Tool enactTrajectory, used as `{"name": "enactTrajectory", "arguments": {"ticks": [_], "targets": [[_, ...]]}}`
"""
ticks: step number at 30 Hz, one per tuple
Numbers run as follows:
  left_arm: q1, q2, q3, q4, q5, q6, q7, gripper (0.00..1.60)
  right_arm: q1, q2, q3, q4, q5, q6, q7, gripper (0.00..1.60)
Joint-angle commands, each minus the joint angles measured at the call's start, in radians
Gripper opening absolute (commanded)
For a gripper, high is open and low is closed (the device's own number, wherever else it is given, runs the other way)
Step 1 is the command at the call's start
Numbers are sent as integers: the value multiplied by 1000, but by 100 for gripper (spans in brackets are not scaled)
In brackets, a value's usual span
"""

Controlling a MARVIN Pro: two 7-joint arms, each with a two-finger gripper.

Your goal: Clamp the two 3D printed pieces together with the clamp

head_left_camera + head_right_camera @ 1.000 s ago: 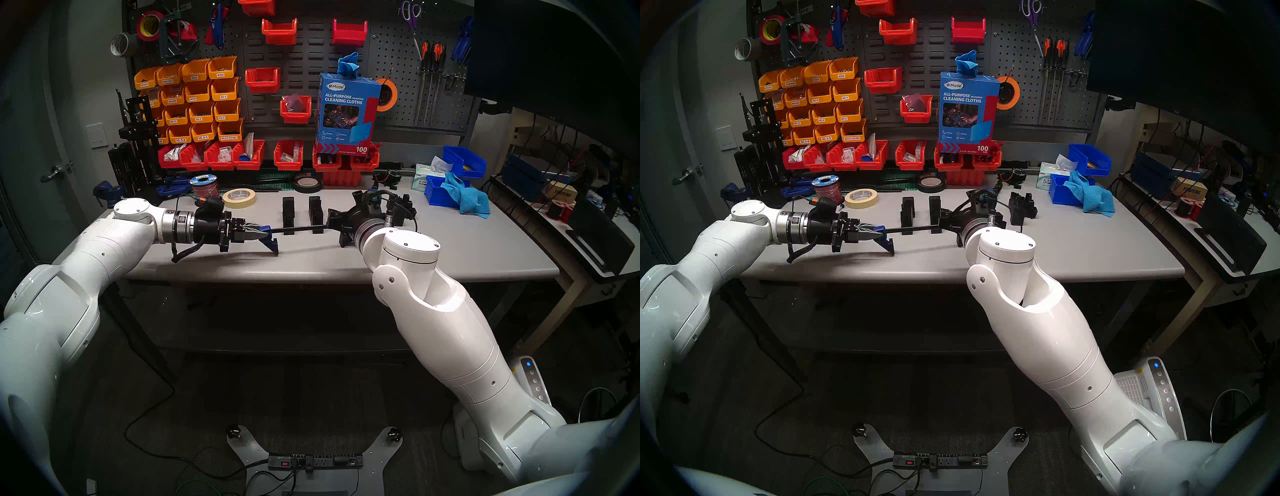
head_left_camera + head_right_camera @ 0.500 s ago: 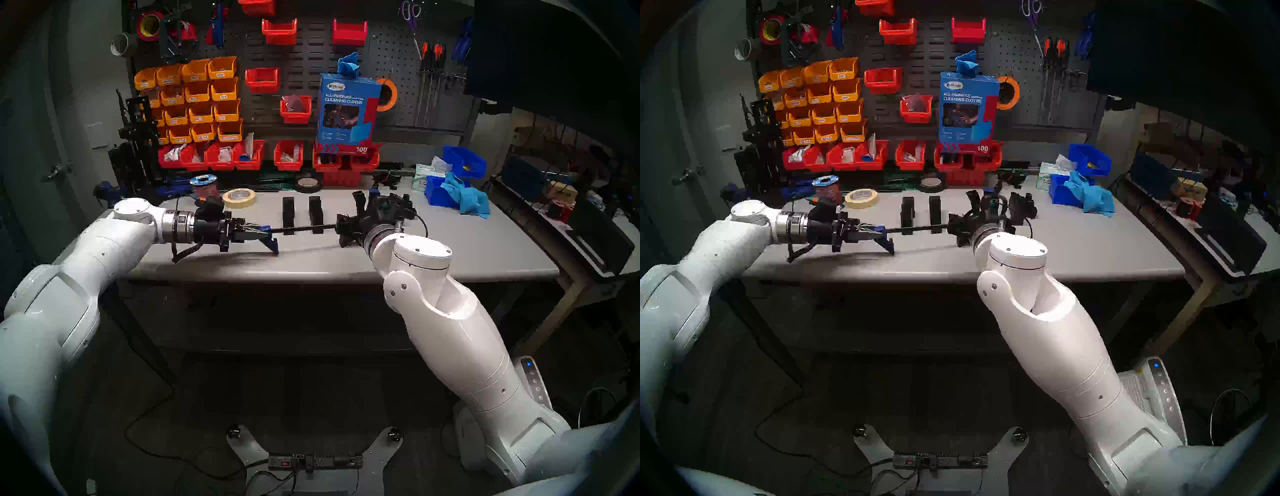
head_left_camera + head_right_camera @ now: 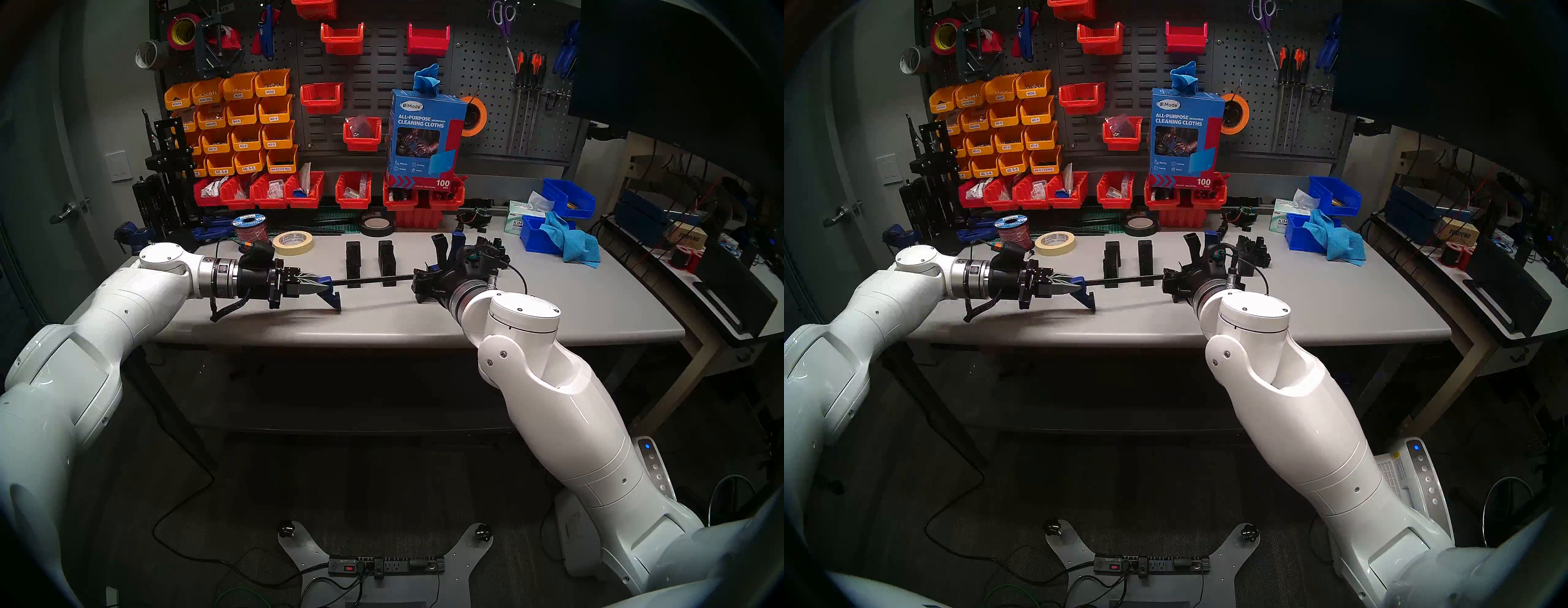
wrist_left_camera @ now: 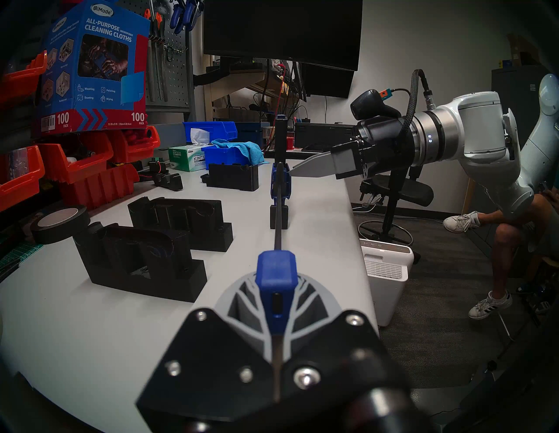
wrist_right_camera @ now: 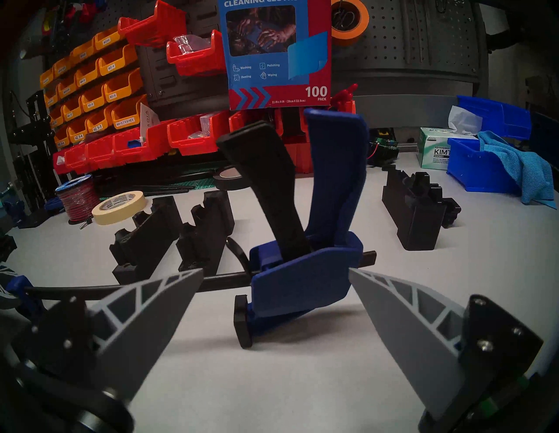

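Left gripper [image 3: 316, 288]: closed tight on the clamp's [image 3: 373, 280] fixed blue end, holding the bar level above the table [image 3: 551, 305].
Right gripper [image 5: 275, 281]: fingers spread wide, holding nothing; its tips sit either side of the clamp's sliding blue head, not touching.
Clamp: bar runs left to right in front of the blocks; trigger handle points up.
Blocks [image 3: 369, 261]: two black pieces upright, side by side with a gap, just behind the bar.

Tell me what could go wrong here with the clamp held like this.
The left hand is shut on the clamp at its far end only, so the handle end could sag or twist. The right hand is open around the sliding jaw; closing off-centre might knock the bar into the two printed pieces.
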Motion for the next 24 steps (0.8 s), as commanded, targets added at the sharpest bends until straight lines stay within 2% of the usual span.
{"name": "enactTrajectory", "arguments": {"ticks": [1,9,24], "targets": [[-19,1,-8,2,-7,-2,1,0,8,7,6,-10,-11,-16,5,160],[-19,1,-8,1,-7,-2,1,0,33,8,1,25,-9,-22,37,160],[-18,3,-8,-2,-7,-1,1,0,137,-1,-21,152,-21,-29,115,160]]}}
